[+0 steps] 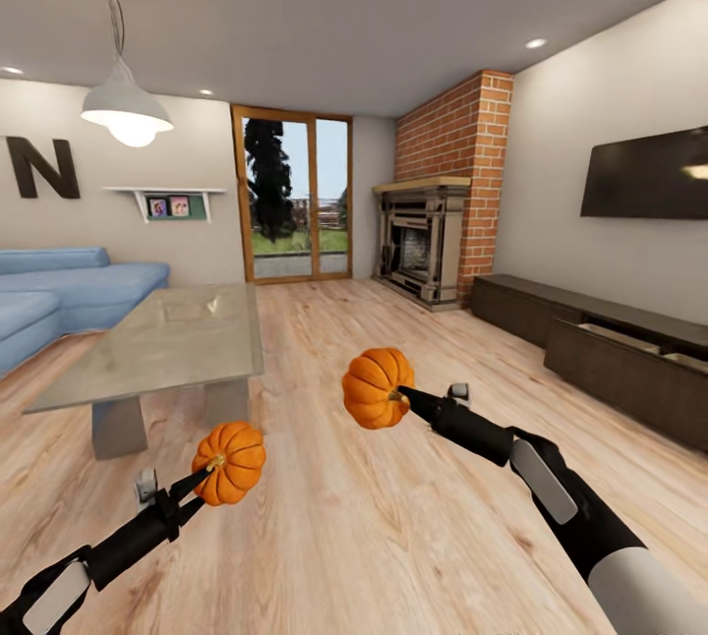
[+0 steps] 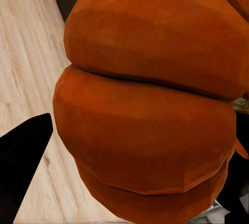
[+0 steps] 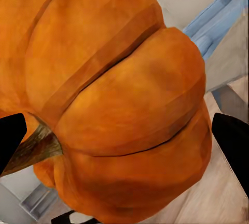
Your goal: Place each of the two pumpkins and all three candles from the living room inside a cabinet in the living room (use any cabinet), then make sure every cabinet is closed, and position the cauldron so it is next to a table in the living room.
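My left fingers (image 1: 208, 471) are clamping a small ribbed orange pumpkin (image 1: 230, 463) | right fingers (image 1: 405, 397) clamping the bigger ribbed orange pumpkin (image 1: 377, 387) across its body | risk: it is slipping free before the long dark-brown cabinet (image 1: 629, 360) beyond my right fingers.

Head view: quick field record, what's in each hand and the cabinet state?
left hand: shut on smaller pumpkin, held above the floor
right hand: shut on larger pumpkin, gripped across its body
cabinet: along the right wall under the TV, near drawers pulled open
table: ahead left, top bare
sofa: blue, behind table
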`<state>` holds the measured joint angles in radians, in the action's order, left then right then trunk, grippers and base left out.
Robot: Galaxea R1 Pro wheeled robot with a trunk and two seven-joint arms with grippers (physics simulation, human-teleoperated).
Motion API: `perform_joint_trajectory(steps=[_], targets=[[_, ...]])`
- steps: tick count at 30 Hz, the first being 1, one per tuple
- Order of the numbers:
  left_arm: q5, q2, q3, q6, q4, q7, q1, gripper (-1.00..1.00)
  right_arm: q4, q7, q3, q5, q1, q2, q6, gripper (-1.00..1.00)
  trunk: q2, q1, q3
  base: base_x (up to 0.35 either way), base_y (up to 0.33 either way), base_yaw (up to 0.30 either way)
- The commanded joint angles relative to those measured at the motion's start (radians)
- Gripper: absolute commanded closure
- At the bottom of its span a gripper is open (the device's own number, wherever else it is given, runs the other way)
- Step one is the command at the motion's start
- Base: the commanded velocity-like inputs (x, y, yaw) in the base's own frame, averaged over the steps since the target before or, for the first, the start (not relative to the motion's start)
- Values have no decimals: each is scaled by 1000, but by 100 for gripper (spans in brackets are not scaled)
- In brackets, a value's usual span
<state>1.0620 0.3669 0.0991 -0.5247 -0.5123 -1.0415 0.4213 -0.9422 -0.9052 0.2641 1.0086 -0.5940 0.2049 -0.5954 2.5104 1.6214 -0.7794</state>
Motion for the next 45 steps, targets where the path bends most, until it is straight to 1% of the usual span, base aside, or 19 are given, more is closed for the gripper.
perform_joint_trajectory(steps=[1,6,12,14,17,19,21,23,24,30,41,45], targets=[[11,1,5,-8,0,-1,1,100,9,1,0,17,-1,0,-10,100,1,0,0,0,0,-252],[10,1,6,-6,-1,-2,1,100,25,6,-3,20,-1,-1,-9,100,1,0,2,-50,-36,-136],[10,0,7,-6,-3,-2,1,100,28,14,-5,22,-1,0,-15,100,1,0,2,-223,-160,-11],[10,0,7,-6,-4,-2,1,100,28,15,-14,29,-1,-1,-29,100,1,0,1,-244,-183,23],[10,1,8,-6,-18,-1,1,100,29,23,-54,39,-1,-2,-89,100,1,0,-1,-246,-186,81],[10,0,8,-6,-23,1,1,100,30,49,-89,41,-1,-2,-130,100,1,0,-3,-246,-187,104],[10,-1,8,-6,-25,2,1,100,33,87,-127,42,-1,-1,-153,100,1,0,-6,-245,-188,24],[10,-1,8,-6,-26,3,1,100,45,100,-148,42,-1,-1,-159,100,1,0,-9,-197,-161,-97],[10,-1,8,-6,-26,3,1,100,48,100,-152,42,-1,-1,-160,100,1,0,-10,-110,-93,-156],[10,-1,8,-7,-26,3,1,100,57,96,-159,42,-1,1,-161,100,1,0,-15,-30,-25,-222],[10,-2,8,-7,-26,3,1,100,72,96,-160,42,-1,1,-158,100,1,0,-15,1,-42,-280],[10,-2,8,-6,-26,3,1,100,72,100,-160,42,-1,0,-157,100,1,0,-15,96,-146,-87]])
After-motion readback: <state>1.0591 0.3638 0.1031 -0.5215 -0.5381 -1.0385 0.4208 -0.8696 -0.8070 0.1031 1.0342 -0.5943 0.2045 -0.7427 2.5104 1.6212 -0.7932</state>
